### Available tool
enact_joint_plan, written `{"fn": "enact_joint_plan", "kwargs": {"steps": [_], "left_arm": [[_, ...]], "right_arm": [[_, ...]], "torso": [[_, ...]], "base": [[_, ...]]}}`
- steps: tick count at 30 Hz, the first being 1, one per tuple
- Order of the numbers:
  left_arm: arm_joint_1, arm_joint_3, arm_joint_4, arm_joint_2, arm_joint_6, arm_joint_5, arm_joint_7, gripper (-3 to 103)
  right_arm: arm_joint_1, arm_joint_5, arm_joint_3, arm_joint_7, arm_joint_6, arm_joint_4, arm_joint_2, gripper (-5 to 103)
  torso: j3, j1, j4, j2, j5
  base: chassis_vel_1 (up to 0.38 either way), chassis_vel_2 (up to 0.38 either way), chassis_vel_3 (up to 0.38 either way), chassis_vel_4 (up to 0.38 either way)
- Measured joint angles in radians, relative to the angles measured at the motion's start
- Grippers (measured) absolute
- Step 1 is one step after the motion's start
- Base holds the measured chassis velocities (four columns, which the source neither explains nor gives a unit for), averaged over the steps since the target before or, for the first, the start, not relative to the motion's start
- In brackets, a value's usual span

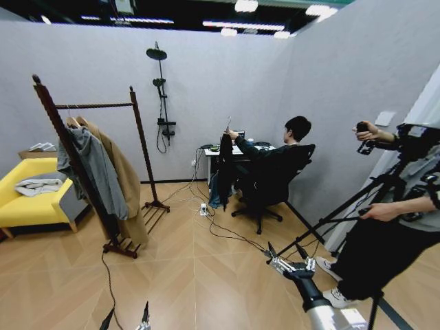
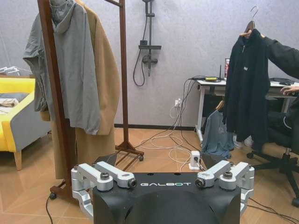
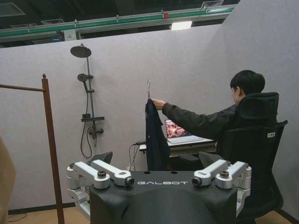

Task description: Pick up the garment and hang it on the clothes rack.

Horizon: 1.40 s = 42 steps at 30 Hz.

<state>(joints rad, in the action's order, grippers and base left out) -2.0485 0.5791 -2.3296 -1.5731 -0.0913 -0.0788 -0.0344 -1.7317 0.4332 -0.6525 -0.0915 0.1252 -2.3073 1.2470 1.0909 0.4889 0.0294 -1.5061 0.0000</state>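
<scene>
Hanging vertically far ahead, garment held by seated person; right gripper nearer, jaws wide; left gripper jaws wide.

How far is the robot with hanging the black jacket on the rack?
Nothing is done yet. The black jacket hangs on its hanger, held up by a seated person's hand. The left gripper and right gripper are open and far from it. Grasping, carrying and hanging on the clothes rack remain.
</scene>
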Motion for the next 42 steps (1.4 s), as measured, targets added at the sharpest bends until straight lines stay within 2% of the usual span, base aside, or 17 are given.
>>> {"fn": "enact_joint_plan", "kwargs": {"steps": [15, 17, 22, 36, 38, 42], "left_arm": [[0.0, 0.0, 0.0, 0.0, 0.0, 0.0, 0.0, 100], [0.0, 0.0, 0.0, 0.0, 0.0, 0.0, 0.0, 100], [0.0, 0.0, 0.0, 0.0, 0.0, 0.0, 0.0, 100], [0.0, 0.0, 0.0, 0.0, 0.0, 0.0, 0.0, 100], [0.0, 0.0, 0.0, 0.0, 0.0, 0.0, 0.0, 100], [0.0, 0.0, 0.0, 0.0, 0.0, 0.0, 0.0, 100]], "right_arm": [[-0.001, 0.018, -0.005, 0.003, 0.01, 0.003, -0.005, 100], [0.004, 0.018, -0.002, 0.003, 0.009, 0.004, -0.005, 100], [0.017, 0.019, -0.002, 0.003, 0.004, 0.006, -0.013, 100], [0.059, 0.037, -0.024, 0.003, -0.004, 0.025, -0.034, 100], [0.064, 0.037, -0.024, 0.005, -0.004, 0.027, -0.031, 100], [0.069, 0.037, -0.021, 0.012, -0.002, 0.03, -0.029, 100]], "torso": [[0.0, 0.0, -0.0003, 0.0, 0.0004], [0.0, 0.001, -0.0003, 0.0, -0.0004], [0.0, 0.001, -0.0003, 0.0, 0.0003], [0.0, 0.001, -0.0001, 0.0, -0.0005], [0.0, 0.0, -0.0002, 0.0, 0.0005], [0.0, 0.0, 0.0, 0.0, -0.0003]], "base": [[-0.195, 0.2, 0.199, -0.212], [-0.286, 0.293, 0.296, -0.278], [-0.326, 0.333, 0.33, -0.326], [-0.36, 0.362, 0.362, -0.365], [-0.354, 0.346, 0.352, -0.356], [-0.327, 0.347, 0.356, -0.355]]}}
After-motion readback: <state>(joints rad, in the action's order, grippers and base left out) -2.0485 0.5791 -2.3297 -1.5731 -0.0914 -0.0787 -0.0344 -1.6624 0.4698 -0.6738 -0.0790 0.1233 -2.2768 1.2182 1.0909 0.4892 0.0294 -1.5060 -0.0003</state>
